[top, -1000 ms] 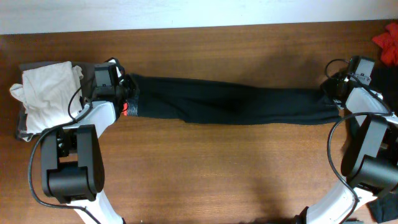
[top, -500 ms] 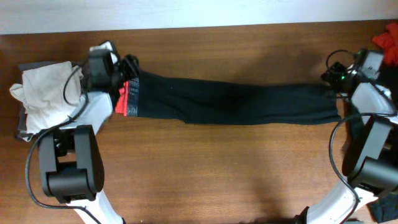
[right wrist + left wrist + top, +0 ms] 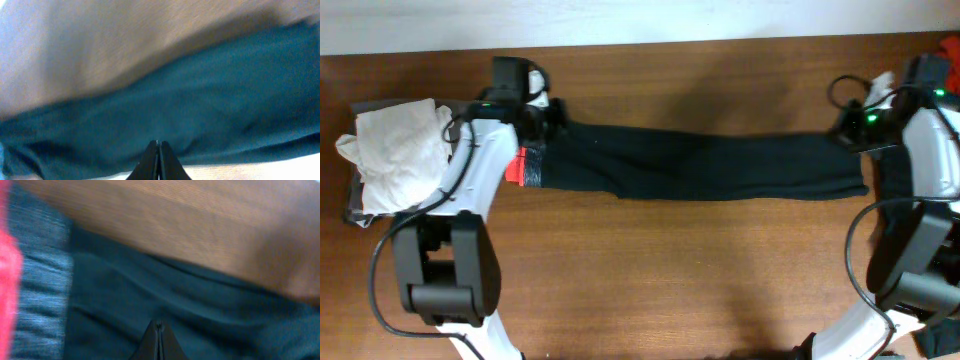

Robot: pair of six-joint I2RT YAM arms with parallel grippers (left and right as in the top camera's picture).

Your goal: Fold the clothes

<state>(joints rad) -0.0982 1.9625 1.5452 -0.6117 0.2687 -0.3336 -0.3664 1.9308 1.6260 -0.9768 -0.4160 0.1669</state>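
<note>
Left arm [image 3: 480, 165], right arm [image 3: 935, 160]: white links, black joints, black cables; black tapered fingers [image 3: 152, 347]; green light [image 3: 869, 118] behind right fingers.

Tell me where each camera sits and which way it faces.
Overhead: above the brown wooden table, facing straight down on long black trousers; both arms show.
Left wrist: on left arm, facing grey waistband; shut left gripper shows.
Right wrist: on right arm, facing black leg fabric; shut right gripper shows.
All share trousers and table.
</note>
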